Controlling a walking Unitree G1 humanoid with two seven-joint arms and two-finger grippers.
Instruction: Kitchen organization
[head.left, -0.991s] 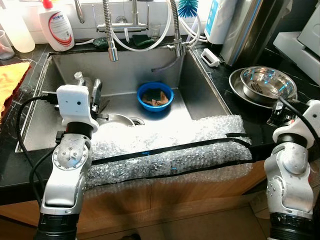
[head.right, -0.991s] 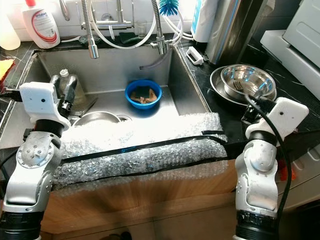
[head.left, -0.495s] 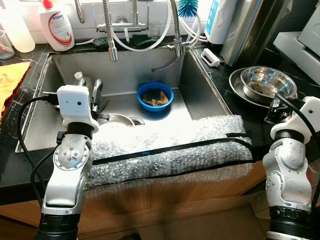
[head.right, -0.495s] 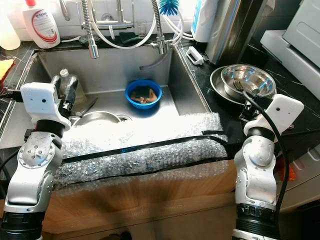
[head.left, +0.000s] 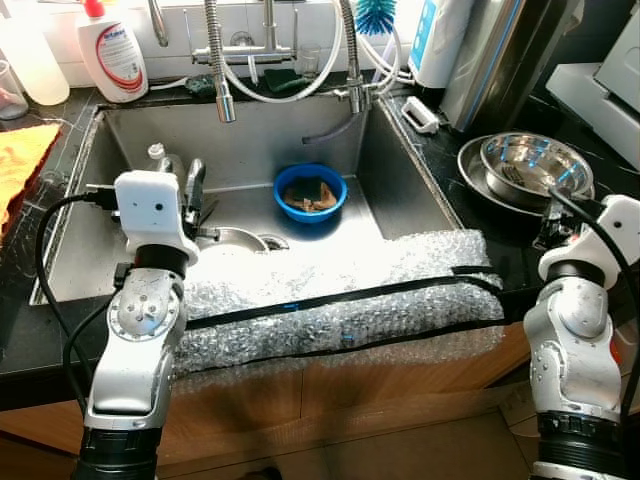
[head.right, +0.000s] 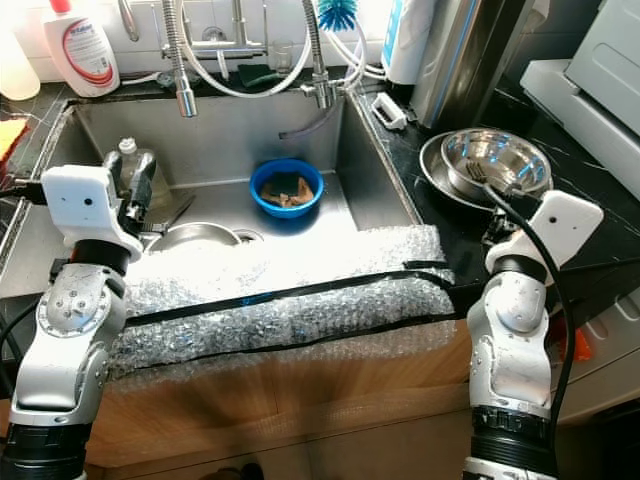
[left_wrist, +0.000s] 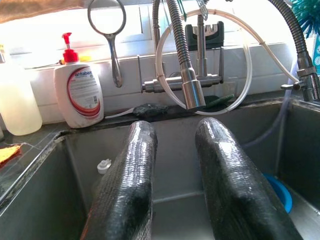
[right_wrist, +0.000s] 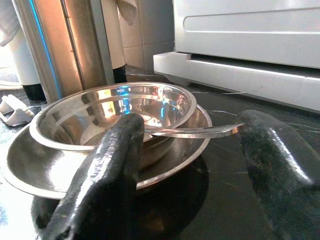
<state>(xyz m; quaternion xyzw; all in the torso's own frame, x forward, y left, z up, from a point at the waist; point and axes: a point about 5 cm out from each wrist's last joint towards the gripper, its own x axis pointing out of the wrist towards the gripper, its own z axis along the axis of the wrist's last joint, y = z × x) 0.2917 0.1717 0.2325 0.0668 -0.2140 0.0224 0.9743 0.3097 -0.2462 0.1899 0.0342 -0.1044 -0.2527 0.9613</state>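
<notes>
Two stacked steel bowls (head.left: 528, 166) stand on the black counter right of the sink, with a fork (right_wrist: 200, 131) resting across the upper one's rim. My right gripper (right_wrist: 192, 124) is open just in front of them, level with the fork handle and touching nothing; its black fingers (head.left: 551, 218) show at the counter's front. A blue bowl (head.left: 311, 192) with brown scraps sits in the sink (head.left: 400, 200). My left gripper (left_wrist: 175, 160) hovers open and empty over the sink's left half, above a steel pan (head.left: 235, 238) and a small bottle (head.left: 158, 157).
Bubble wrap (head.left: 340, 300) with black tape covers the sink's front edge. Pull-out faucets (head.left: 222, 80) and hoses hang at the back, beside a soap bottle (head.left: 113, 52). A yellow cloth (head.left: 20, 160) lies far left. A tall steel appliance (head.left: 500, 60) and white machine (head.left: 600, 90) stand at right.
My right arm has shifted slightly at the counter's front, near the steel bowls. The left arm and the things in the sink are as before.
</notes>
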